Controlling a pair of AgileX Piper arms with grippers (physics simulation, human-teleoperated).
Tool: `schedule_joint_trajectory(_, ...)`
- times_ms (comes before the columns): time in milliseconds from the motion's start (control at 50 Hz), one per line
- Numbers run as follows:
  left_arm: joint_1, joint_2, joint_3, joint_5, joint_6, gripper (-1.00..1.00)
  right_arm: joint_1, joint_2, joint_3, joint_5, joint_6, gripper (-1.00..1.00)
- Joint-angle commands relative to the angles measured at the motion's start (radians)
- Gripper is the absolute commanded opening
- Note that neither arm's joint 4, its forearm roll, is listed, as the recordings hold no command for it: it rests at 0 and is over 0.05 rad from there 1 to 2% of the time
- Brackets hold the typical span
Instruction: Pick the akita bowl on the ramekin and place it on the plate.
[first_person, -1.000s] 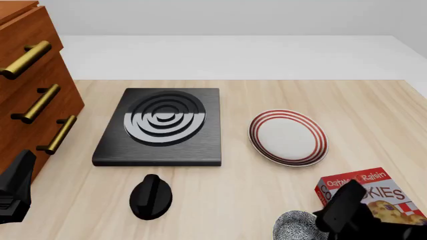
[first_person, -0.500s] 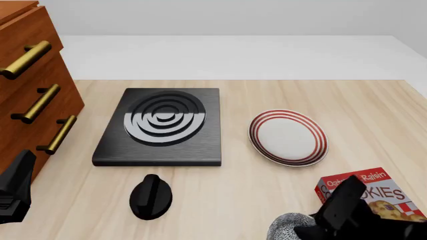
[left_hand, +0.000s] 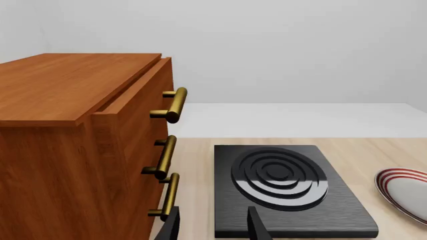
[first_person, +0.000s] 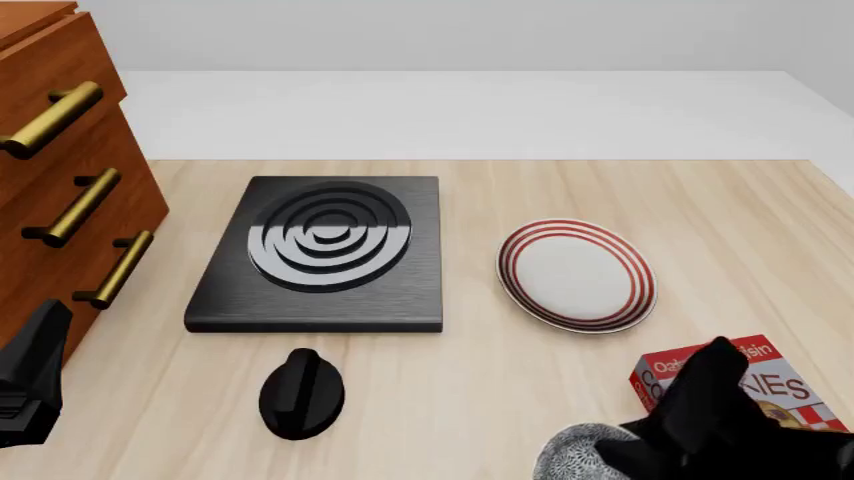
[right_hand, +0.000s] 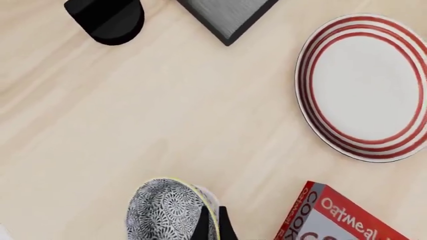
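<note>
Fingers of the right gripper (right_hand: 212, 225) are pinched together on the rim of the akita bowl (right_hand: 170, 210), one inside and one outside, so the grasp is on the wall alone. In the front view the bowl (first_person: 577, 452) hangs tipped on its side, its speckled outer wall facing up, close beside the oatmeal cookie box (first_person: 747, 385). The ramekin cannot be made out in any view.

Relative to the bowl, the plate (first_person: 577, 274) lies farther out on the table, past the cookie box and well apart from the grasp. Judging from this, the carry is the step in hand, and a rim pinch on a tilted bowl is prone to swinging. A good carry would move slowly, pass clear of the box corner, level the bowl over the white centre inside the red rings, and lower it until the base touches before the fingers part.

On the far side of the bowl, the left gripper (left_hand: 213, 227) sits parked with its fingers apart, holding nothing, near the stove burner (left_hand: 280, 187) and wooden drawer cabinet (left_hand: 80, 150).
</note>
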Motion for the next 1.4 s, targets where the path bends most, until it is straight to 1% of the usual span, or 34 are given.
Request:
schedule_joint_trajectory(20, 0.0, 0.0, 0.0, 0.0, 0.0, 1.0, 0.033, -0.073, -0.069, 0.113, 0.014, -1.0)
schedule_joint_trajectory(60, 0.0, 0.0, 0.0, 0.0, 0.0, 1.0, 0.031, -0.075, -0.071, 0.119, 0.012, -1.0)
schedule_joint_trajectory(100, 0.0, 0.0, 0.0, 0.0, 0.0, 1.0, 0.026, -0.09, -0.086, 0.148, -0.001, -1.0)
schedule_joint_trajectory(120, 0.0, 0.0, 0.0, 0.0, 0.0, 1.0, 0.027, -0.098, -0.098, 0.161, 0.001, -1.0)
schedule_joint_trajectory(160, 0.0, 0.0, 0.0, 0.0, 0.0, 1.0, 0.045, -0.119, -0.131, 0.184, 0.029, -1.0)
schedule_joint_trajectory(220, 0.0, 0.0, 0.0, 0.0, 0.0, 1.0, 0.028, -0.129, -0.134, 0.204, 0.007, -1.0)
schedule_joint_trajectory(300, 0.0, 0.0, 0.0, 0.0, 0.0, 1.0, 0.04, -0.149, -0.158, 0.227, 0.022, -1.0)
schedule_joint_trajectory(440, 0.0, 0.0, 0.0, 0.0, 0.0, 1.0, 0.029, -0.182, -0.192, 0.271, 0.02, -1.0)
schedule_joint_trajectory(500, 0.0, 0.0, 0.0, 0.0, 0.0, 1.0, 0.015, -0.198, -0.199, 0.286, 0.006, -1.0)
schedule_joint_trajectory(540, 0.0, 0.0, 0.0, 0.0, 0.0, 1.0, 0.018, -0.203, -0.213, 0.289, 0.013, -1.0)
schedule_joint_trajectory(600, 0.0, 0.0, 0.0, 0.0, 0.0, 1.0, -0.004, -0.214, -0.222, 0.3, -0.006, -1.0)
schedule_joint_trajectory(620, 0.0, 0.0, 0.0, 0.0, 0.0, 1.0, -0.007, -0.218, -0.225, 0.301, -0.003, -1.0)
schedule_joint_trajectory(680, 0.0, 0.0, 0.0, 0.0, 0.0, 1.0, -0.032, -0.233, -0.24, 0.312, -0.019, -1.0)
schedule_joint_trajectory(700, 0.0, 0.0, 0.0, 0.0, 0.0, 1.0, -0.04, -0.234, -0.238, 0.313, -0.028, -1.0)
schedule_joint_trajectory(820, 0.0, 0.0, 0.0, 0.0, 0.0, 1.0, -0.047, -0.216, -0.265, 0.317, -0.037, -1.0)
schedule_joint_trajectory(860, 0.0, 0.0, 0.0, 0.0, 0.0, 1.0, -0.043, -0.209, -0.298, 0.322, -0.029, -1.0)
schedule_joint_trajectory(900, 0.0, 0.0, 0.0, 0.0, 0.0, 1.0, -0.057, -0.211, -0.327, 0.326, -0.022, -1.0)
schedule_joint_trajectory(1020, 0.0, 0.0, 0.0, 0.0, 0.0, 1.0, -0.073, -0.181, -0.33, 0.285, -0.018, -1.0)
schedule_joint_trajectory(1080, 0.0, 0.0, 0.0, 0.0, 0.0, 1.0, -0.073, -0.149, -0.336, 0.245, -0.022, -1.0)
schedule_joint_trajectory(1140, 0.0, 0.0, 0.0, 0.0, 0.0, 1.0, -0.068, -0.121, -0.348, 0.217, -0.01, -1.0)
schedule_joint_trajectory(1260, 0.0, 0.0, 0.0, 0.0, 0.0, 1.0, -0.071, -0.081, -0.365, 0.193, -0.006, -1.0)
schedule_joint_trajectory(1280, 0.0, 0.0, 0.0, 0.0, 0.0, 1.0, -0.085, -0.079, -0.366, 0.194, -0.007, -1.0)
schedule_joint_trajectory(1300, 0.0, 0.0, 0.0, 0.0, 0.0, 1.0, -0.094, -0.082, -0.372, 0.197, -0.021, -1.0)
schedule_joint_trajectory(1400, 0.0, 0.0, 0.0, 0.0, 0.0, 1.0, -0.122, -0.089, -0.414, 0.234, -0.025, -1.0)
